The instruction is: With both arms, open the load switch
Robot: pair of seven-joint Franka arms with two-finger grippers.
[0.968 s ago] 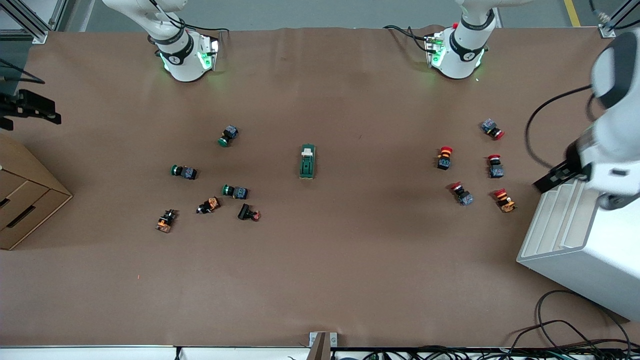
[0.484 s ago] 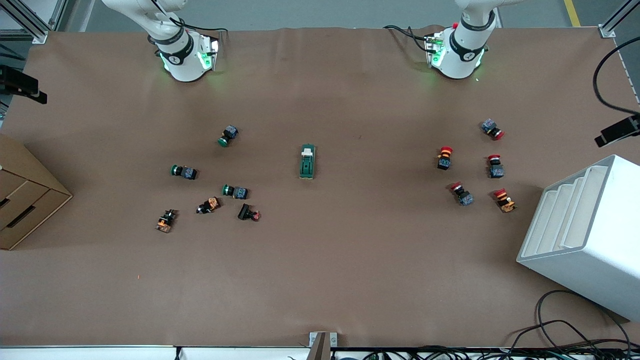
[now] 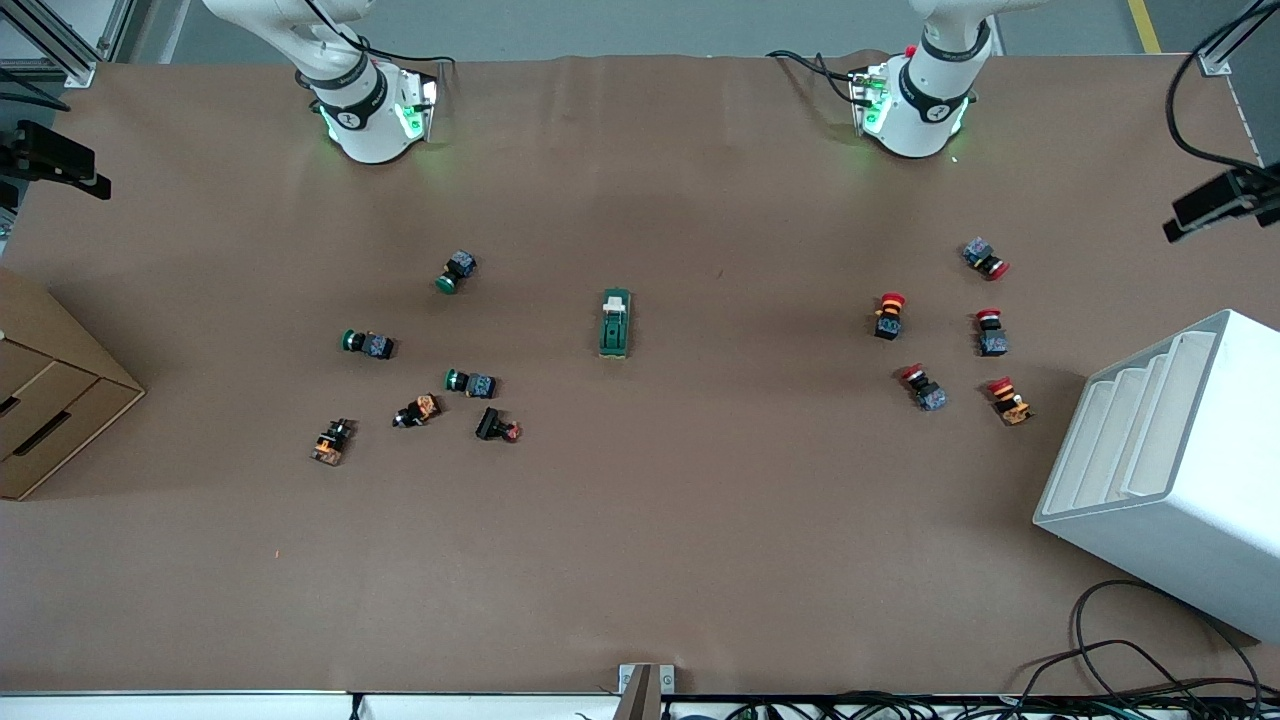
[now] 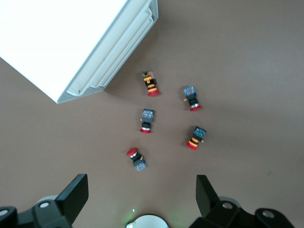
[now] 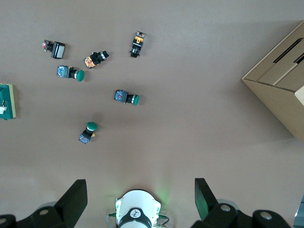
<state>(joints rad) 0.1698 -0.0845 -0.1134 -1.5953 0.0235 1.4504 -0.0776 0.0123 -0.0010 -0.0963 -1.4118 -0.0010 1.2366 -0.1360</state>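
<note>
The load switch (image 3: 614,323), a dark-green oblong block with a white lever piece, lies flat at the middle of the table; an end of it also shows in the right wrist view (image 5: 6,100). No gripper touches it. My left gripper (image 4: 141,194) hangs open and empty, high over the red push buttons (image 4: 147,120) near the left arm's base (image 3: 920,100). My right gripper (image 5: 140,197) is open and empty too, high over the right arm's base (image 3: 365,110) and the green push buttons (image 5: 126,97). In the front view only dark hand parts show at the side edges.
Several red push buttons (image 3: 890,315) lie toward the left arm's end, several green and orange ones (image 3: 455,272) toward the right arm's end. A white stepped rack (image 3: 1160,470) and a cardboard drawer box (image 3: 50,390) stand at the table's two ends. Cables (image 3: 1130,670) trail along the near edge.
The left arm, which hung over the white rack a second ago, has lifted away; only a dark tip remains at the front view's edge. The load switch has not moved.
</note>
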